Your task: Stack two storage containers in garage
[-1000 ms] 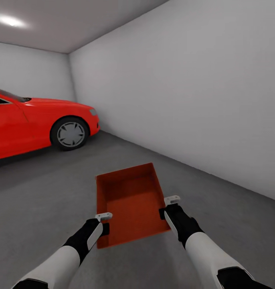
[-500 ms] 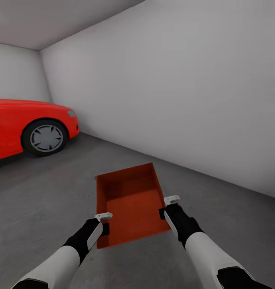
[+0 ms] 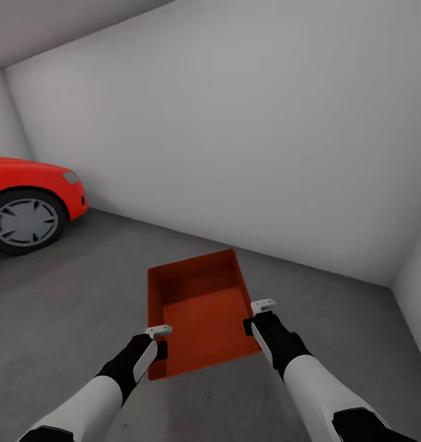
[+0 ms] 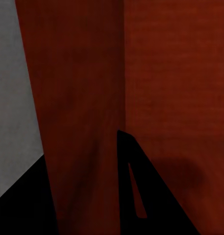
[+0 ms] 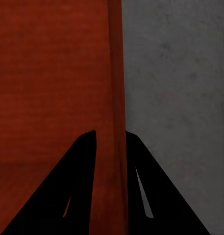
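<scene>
Gripping opposite walls, both arms hold the container (image 3: pixel 198 310) level.

The car (image 3: pixel 29 199) is cut off by the head view's left edge; just its nose and one front wheel (image 3: pixel 24 222) show. The bin (image 3: pixel 198 310) hides the floor (image 3: pixel 63 319) beneath it, but it is held clear of the floor. Its side walls are partly covered by the left gripper (image 3: pixel 159 341) and right gripper (image 3: pixel 258 315). In both wrist views the bin runs past the picture's edges and the dark fingers (image 5: pixel 77 191) are cut off. Both arms leave the head view's lower edge.
</scene>
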You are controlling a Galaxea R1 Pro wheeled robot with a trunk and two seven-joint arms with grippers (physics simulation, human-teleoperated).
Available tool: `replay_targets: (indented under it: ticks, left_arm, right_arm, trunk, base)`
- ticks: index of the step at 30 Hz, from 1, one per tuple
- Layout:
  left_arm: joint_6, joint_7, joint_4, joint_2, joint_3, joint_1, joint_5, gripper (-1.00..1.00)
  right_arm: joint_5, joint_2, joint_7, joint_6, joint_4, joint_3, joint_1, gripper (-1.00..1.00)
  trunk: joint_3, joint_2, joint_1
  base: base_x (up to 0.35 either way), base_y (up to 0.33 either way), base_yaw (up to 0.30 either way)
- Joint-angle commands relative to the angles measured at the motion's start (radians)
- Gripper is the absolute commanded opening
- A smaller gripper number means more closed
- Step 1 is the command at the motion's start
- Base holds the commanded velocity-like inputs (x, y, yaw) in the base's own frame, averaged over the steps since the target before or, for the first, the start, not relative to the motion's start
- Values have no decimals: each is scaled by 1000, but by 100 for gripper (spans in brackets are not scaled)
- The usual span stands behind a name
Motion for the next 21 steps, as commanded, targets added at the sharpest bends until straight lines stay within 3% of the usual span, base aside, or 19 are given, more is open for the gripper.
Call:
replay_targets:
  ticks: [1, 9, 21]
  left_arm:
    - [2, 0, 2, -1, 11, 0, 3, -100]
    - [2, 0, 3, -1, 11, 0, 3, -100]
    - [2, 0, 3, -1, 11, 0, 3, -100]
  right_arm:
    - [-56, 4, 42, -14, -3, -6, -1, -100]
    - [-56, 4, 43, -13, -3, -6, -1, -100]
    - [-56, 4, 43, -13, -3, -6, -1, -100]
  trunk:
    - [0, 0, 0]
    - [0, 0, 0]
    - [0, 0, 0]
  base:
    - [247, 208, -299]
    - [249, 208, -267]
    - [251, 207, -17]
